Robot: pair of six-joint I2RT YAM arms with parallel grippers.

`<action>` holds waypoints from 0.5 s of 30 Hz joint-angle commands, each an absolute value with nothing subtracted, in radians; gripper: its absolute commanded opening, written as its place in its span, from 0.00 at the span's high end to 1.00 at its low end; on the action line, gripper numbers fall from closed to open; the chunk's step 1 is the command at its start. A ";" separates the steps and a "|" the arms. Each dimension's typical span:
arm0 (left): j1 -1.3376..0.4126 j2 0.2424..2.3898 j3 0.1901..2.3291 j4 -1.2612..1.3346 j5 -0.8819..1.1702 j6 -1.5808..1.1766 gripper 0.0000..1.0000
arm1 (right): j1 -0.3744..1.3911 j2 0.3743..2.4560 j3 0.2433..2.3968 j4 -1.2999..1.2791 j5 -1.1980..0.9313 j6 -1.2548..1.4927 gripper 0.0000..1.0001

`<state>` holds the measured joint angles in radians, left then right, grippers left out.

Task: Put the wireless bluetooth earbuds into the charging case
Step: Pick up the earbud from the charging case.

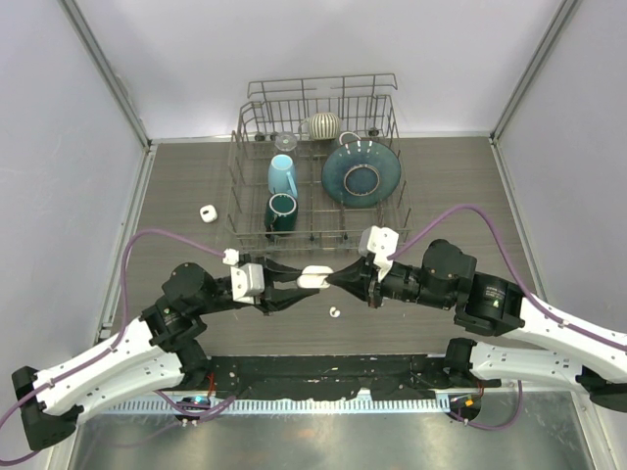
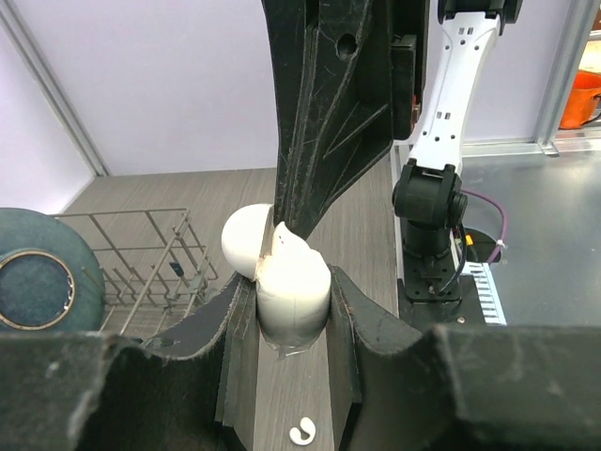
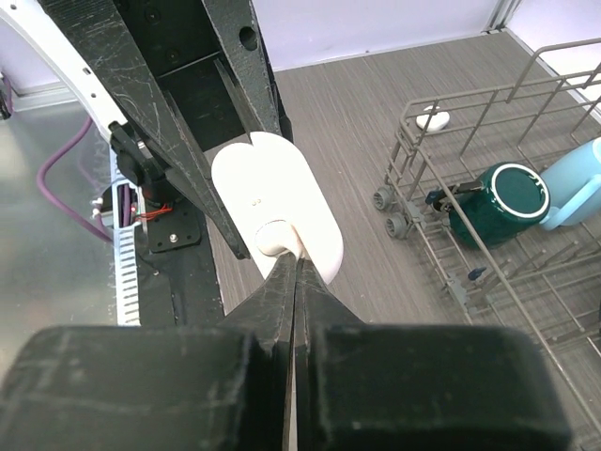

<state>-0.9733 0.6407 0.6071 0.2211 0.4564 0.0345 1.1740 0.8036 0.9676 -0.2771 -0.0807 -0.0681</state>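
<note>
The white charging case (image 1: 315, 278) is held above the table, and my left gripper (image 1: 299, 282) is shut on its lower body. In the left wrist view the case (image 2: 293, 287) sits between the two jaws with its lid (image 2: 244, 240) swung open to the left. My right gripper (image 3: 299, 263) is shut, with its tips touching a rounded white piece (image 3: 274, 235) seated in the case's top (image 3: 272, 188). Whether that piece is an earbud, I cannot tell. One white earbud (image 1: 335, 313) lies on the table below the case, and shows again as the hooked earbud (image 2: 302, 433) between my left jaws.
A wire dish rack (image 1: 241, 147) stands behind the grippers. It holds a light blue mug (image 1: 282, 174), a dark green mug (image 1: 281, 211) and a teal plate (image 1: 361, 173). A small white object (image 1: 208, 213) lies left of the rack.
</note>
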 commanded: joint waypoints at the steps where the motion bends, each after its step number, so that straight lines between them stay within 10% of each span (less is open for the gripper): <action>1: -0.977 0.629 0.595 0.268 0.403 0.064 1.00 | 1.170 0.790 1.017 -0.175 -0.107 -0.011 0.99; 15: -0.977 0.627 0.578 0.281 0.350 0.067 1.00 | 1.172 0.779 1.012 -0.135 -0.123 -0.002 0.99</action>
<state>-0.9798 0.6258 0.5900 0.2462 0.4057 0.0433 1.1675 0.8047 0.9688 -0.2371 -0.0959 -0.0231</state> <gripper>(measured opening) 0.322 0.029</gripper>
